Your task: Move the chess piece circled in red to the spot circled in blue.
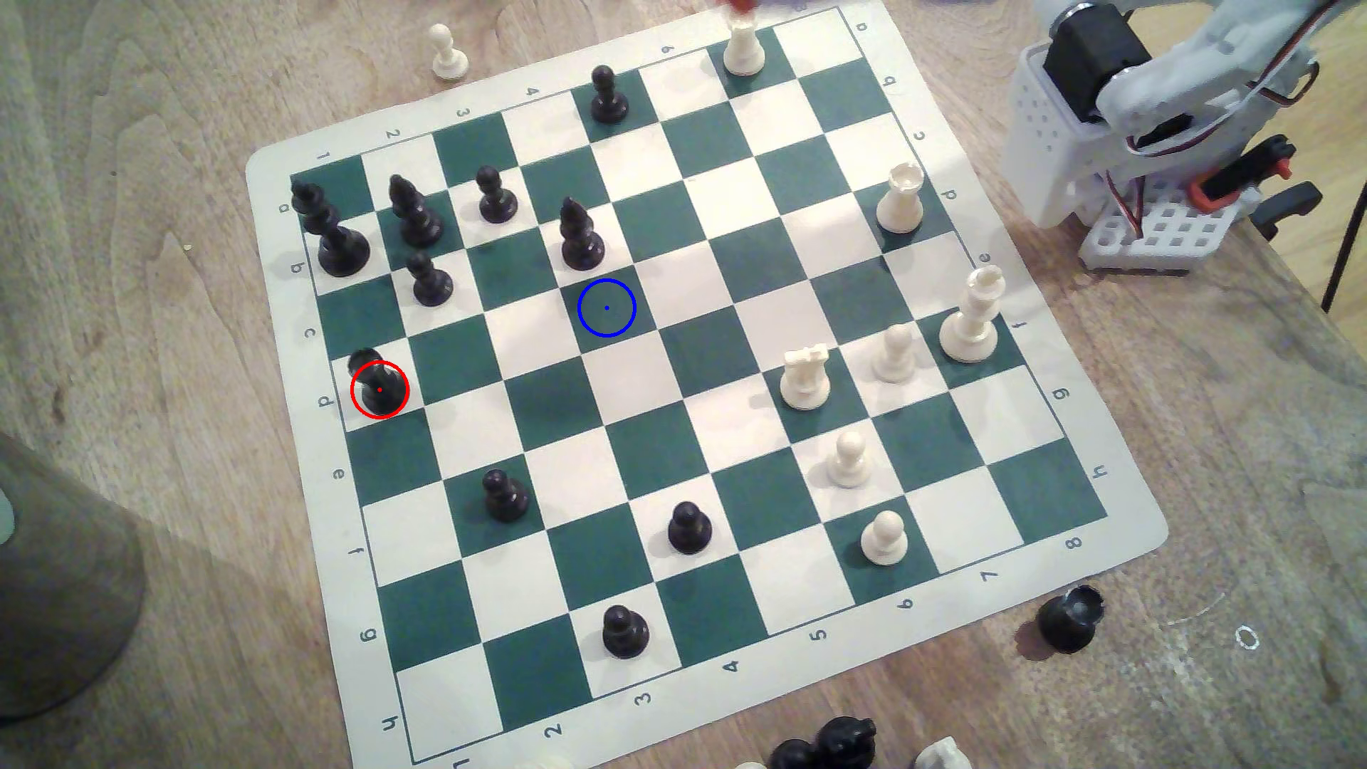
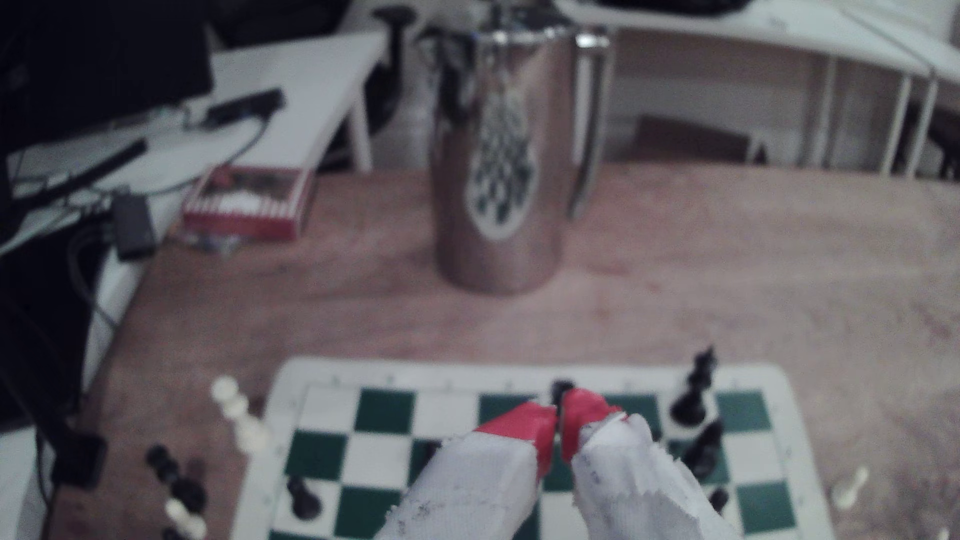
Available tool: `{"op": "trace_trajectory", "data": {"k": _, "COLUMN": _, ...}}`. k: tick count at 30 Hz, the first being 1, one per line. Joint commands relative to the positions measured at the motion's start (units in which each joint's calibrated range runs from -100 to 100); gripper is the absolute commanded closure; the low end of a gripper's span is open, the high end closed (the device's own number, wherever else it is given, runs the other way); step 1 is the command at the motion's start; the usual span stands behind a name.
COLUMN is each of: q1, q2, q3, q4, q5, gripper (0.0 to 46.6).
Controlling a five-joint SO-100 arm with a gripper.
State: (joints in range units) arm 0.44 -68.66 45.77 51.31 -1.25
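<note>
A worn wooden tabletop (image 1: pixel 1220 458) carries a green-and-white chess mat (image 1: pixel 747 710), and the wrist view adds a blurred room behind it with white furniture and cables.

The tool (image 2: pixel 560 423) hangs above the mat's far edge in the wrist view, its red-tipped, tape-wrapped fingers (image 2: pixel 524 423) drawn together with only a thin slit between them and nothing held. In the exterior view the arm's white base (image 1: pixel 1065 155) sits off the mat at the exterior view's right.

The task looks unstarted. The red-ringed black piece (image 1: pixel 373 378) stands on a white square at the mat's edge on the exterior view's left, and the blue-ringed dark green square (image 1: pixel 606 307) near the middle is bare. Reaching, grasping, carrying and setting down all remain.

The exterior view alone gives both rings and the whole layout. The wrist view offers a shiny metal jug (image 2: pixel 506 156) mirroring the board, and a red-and-white box (image 2: pixel 249 202); which piece is the target I cannot tell there.
</note>
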Motion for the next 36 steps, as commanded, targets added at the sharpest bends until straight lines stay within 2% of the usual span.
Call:
{"op": "trace_trajectory", "data": {"k": 1, "q1": -1.5, "q2": 16.7, "q3": -15.1, "q4": 5.3, "q5": -2.1, "gripper": 46.2}}
{"op": "trace_trajectory", "data": {"k": 3, "q1": -3.2, "q2": 24.9, "q3": -23.6, "q4": 10.2, "q5": -3.4, "gripper": 46.0}}
{"op": "trace_trajectory", "data": {"k": 10, "q1": -3.7, "q2": 45.9, "q3": -44.4, "q4": 15.4, "q5": -4.4, "gripper": 44.4}}
{"op": "trace_trajectory", "data": {"k": 19, "q1": -2.5, "q2": 63.8, "q3": -56.2, "q4": 12.0, "q5": -6.5, "gripper": 40.8}}
{"op": "trace_trajectory", "data": {"k": 23, "q1": -0.8, "q2": 68.8, "q3": -59.9, "q4": 11.0, "q5": -6.6, "gripper": 39.8}}
{"op": "trace_trajectory", "data": {"k": 28, "q1": 1.2, "q2": 72.7, "q3": -59.3, "q4": 3.7, "q5": -8.2, "gripper": 29.9}}
{"op": "trace_trajectory", "data": {"k": 36, "q1": 2.3, "q2": 79.5, "q3": -60.6, "q4": -2.5, "q5": -8.5, "gripper": 28.7}}
